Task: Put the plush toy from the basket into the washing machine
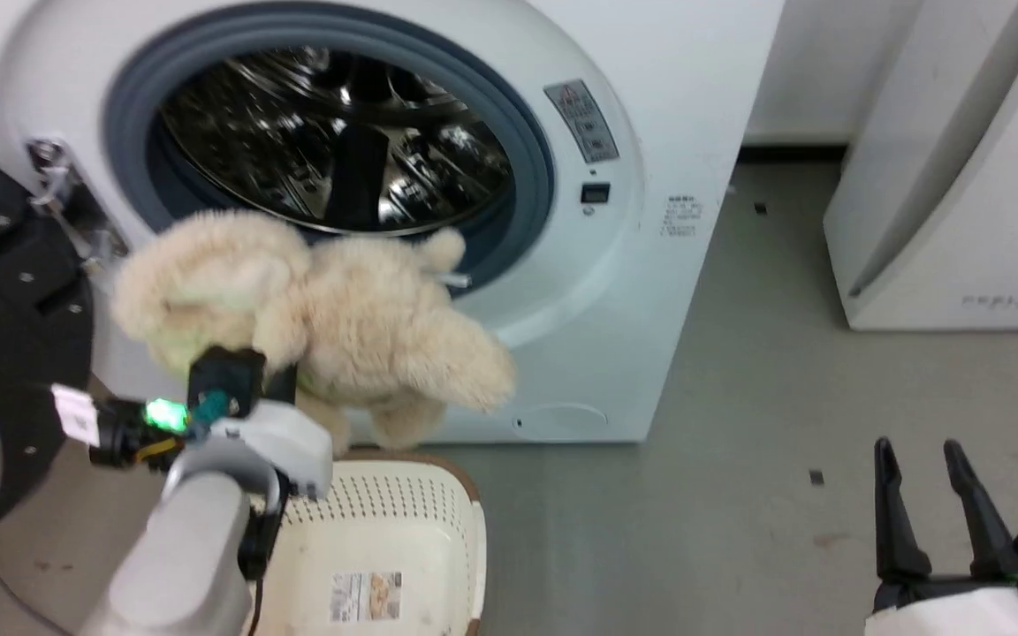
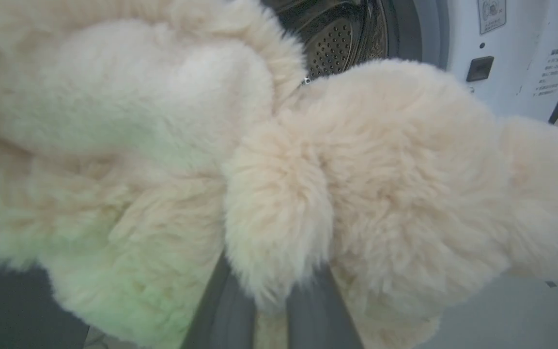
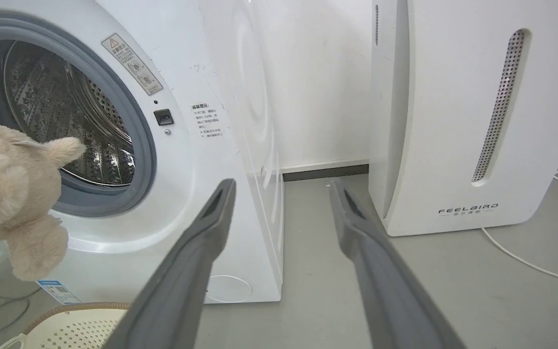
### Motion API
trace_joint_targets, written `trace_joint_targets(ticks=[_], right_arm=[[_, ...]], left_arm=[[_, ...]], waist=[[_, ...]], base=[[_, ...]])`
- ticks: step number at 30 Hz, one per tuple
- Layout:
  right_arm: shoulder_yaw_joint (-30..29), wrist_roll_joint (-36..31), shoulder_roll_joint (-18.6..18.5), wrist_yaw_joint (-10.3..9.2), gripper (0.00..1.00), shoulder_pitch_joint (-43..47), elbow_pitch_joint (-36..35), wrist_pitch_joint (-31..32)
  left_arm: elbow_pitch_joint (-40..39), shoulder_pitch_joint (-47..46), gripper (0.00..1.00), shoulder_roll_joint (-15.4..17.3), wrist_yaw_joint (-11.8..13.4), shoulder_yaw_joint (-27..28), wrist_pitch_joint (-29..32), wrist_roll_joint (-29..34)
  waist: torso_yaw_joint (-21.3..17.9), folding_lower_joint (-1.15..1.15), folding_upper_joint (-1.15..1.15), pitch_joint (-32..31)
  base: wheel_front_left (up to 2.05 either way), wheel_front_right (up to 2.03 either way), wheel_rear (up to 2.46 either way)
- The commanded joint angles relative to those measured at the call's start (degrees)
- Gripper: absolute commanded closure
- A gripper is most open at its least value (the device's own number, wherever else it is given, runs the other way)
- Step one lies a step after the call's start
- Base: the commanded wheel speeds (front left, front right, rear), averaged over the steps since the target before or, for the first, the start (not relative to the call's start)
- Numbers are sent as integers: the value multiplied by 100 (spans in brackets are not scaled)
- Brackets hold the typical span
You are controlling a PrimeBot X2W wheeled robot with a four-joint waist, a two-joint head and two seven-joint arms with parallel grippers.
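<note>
Clamped on the plush toy [image 1: 359, 327], the left claw [image 2: 271, 283] holds it above the basket [image 1: 467, 530] at the mouth of the washing machine [image 1: 650, 132], mid-transfer; the next move likely calls for a push into the drum [image 1: 297, 124] and release, the right claw [image 1: 938, 495] idling wide.

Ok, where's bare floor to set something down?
Bare grey floor lies between the white front-loading washing machine and the white FEELBIRD appliance, ahead of the right gripper. Crowded below the drum opening: the left gripper holds the fluffy cream plush toy above the oval cream basket.
</note>
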Motion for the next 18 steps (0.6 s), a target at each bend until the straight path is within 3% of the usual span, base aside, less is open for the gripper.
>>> trace_joint_targets(ticks=[1,18], right_arm=[[7,-5,-4,-4,0,-135,-37,-27],[66,209,-4,-4,0,-1178,-236,-27]], left_arm=[[-37,-240,100,-12,22,81,-48,1],[937,-2614,100,332,-303,865,-48,223]], waist=[[-167,0,0,318],[-912,0,0,2278]], base=[[0,0,0],[0,0,0]])
